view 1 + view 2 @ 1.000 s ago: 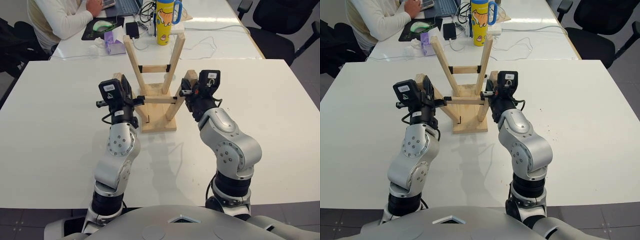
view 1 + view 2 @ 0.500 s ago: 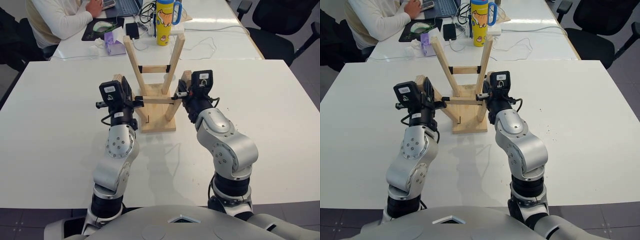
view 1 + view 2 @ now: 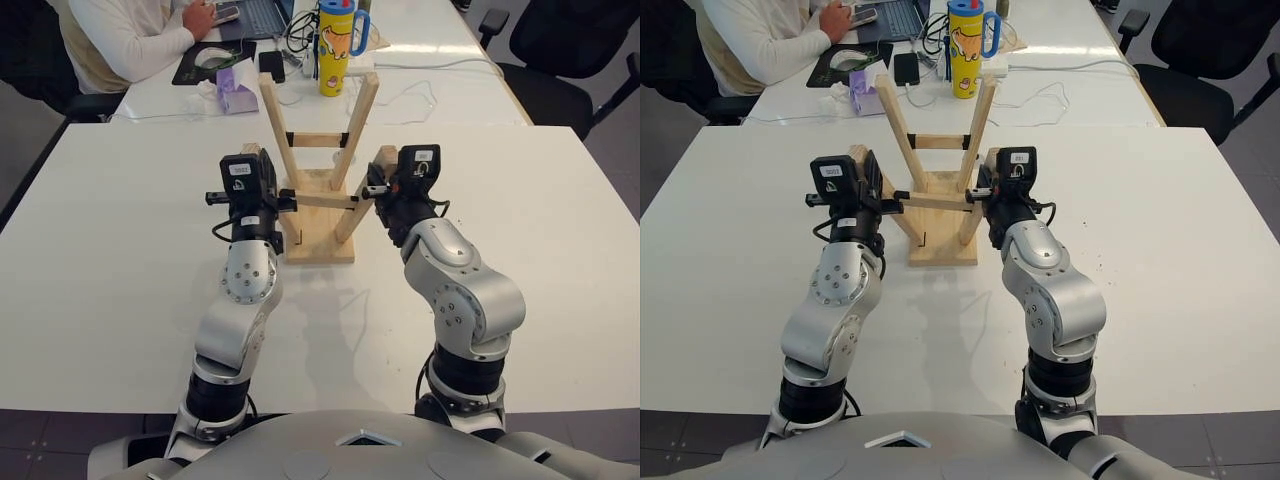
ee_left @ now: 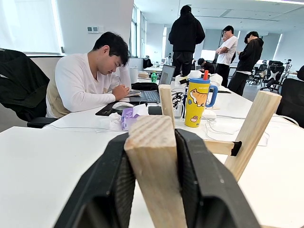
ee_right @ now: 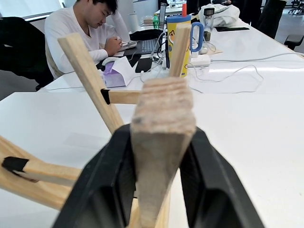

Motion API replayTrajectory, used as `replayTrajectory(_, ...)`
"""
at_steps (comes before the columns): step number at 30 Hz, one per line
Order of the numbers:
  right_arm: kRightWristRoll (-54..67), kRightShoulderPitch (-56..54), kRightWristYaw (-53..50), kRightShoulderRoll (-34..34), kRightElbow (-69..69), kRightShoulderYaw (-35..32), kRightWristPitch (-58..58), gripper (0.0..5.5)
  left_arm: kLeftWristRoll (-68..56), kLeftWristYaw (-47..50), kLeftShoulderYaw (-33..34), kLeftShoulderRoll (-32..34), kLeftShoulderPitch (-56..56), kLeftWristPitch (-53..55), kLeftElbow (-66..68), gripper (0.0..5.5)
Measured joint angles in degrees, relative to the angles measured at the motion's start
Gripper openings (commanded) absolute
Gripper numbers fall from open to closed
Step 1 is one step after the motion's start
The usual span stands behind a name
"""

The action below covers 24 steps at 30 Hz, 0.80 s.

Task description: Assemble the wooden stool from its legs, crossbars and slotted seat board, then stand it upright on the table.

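Note:
The wooden stool lies upside down in the middle of the white table (image 3: 120, 260), its seat board (image 3: 320, 246) flat on the surface and its legs pointing up. The two far legs (image 3: 278, 130) are joined by a crossbar (image 3: 318, 139). A second crossbar (image 3: 325, 201) spans the two near legs. My left gripper (image 3: 250, 172) is shut on the near left leg (image 4: 154, 166), whose end sticks out between the black fingers (image 4: 102, 190). My right gripper (image 3: 392, 175) is shut on the near right leg (image 5: 159, 142).
A second table behind holds a yellow mug (image 3: 340, 45), a purple box (image 3: 235, 97), cables and a laptop, with a person seated there. Office chairs (image 3: 560, 60) stand at the far right. Bare tabletop stretches to the left and right of the stool.
The head camera has shifted a little. Both grippers stay shut on their legs, and the stool stays upside down in the same spot.

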Motion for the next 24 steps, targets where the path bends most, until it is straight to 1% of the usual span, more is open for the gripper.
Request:
replayTrajectory(2,0.4,0.1,0.7,-0.1,0.0,-0.7,0.1,1.09,-0.4,-0.9,0.6,-0.1,0.1,-0.3,0.4,1.11)
replayTrajectory(3,0.5,0.1,0.9,-0.1,0.0,-0.8,0.1,1.38,-0.4,-1.1,0.7,-0.1,0.1,-0.3,0.6,1.11)
replayTrajectory(5,0.5,0.2,1.7,-0.4,0.0,-1.0,0.4,1.75,-0.4,-1.6,1.0,-0.3,0.1,-0.3,0.8,1.11)
replayTrajectory(7,0.7,2.1,2.8,-1.4,1.0,-0.4,2.3,1.78,-0.4,-2.0,1.1,-0.5,-0.1,-0.5,1.0,1.11)
replayTrajectory(8,0.4,2.0,2.8,-1.4,1.1,-0.5,1.0,1.78,-0.4,-2.2,1.1,-0.6,-0.1,-0.5,1.1,1.11)
replayTrajectory(12,-2.0,-0.8,2.3,-1.3,-0.1,-0.7,-7.2,1.78,-0.3,-2.4,1.4,-0.6,-0.2,-0.5,1.2,1.11)
replayTrajectory(18,-6.2,-5.6,3.1,-2.6,-2.8,-1.0,-23.5,1.78,-0.3,-2.4,1.5,-0.6,-0.3,-0.5,1.2,1.11)
replayTrajectory(21,-3.6,-6.6,10.0,-3.4,-2.5,4.2,-26.5,1.78,-0.2,-2.4,1.4,-0.6,-0.3,-0.5,1.2,1.11)
replayTrajectory(23,-0.9,-5.9,13.8,-3.5,-2.1,7.7,-25.0,1.54,-0.2,-2.4,1.3,-0.6,-0.4,-0.5,1.2,1.11)
replayTrajectory(24,0.7,-5.1,15.5,-3.6,-1.6,9.6,-23.0,1.34,-0.2,-2.4,1.2,-0.6,-0.4,-0.5,1.3,1.11)
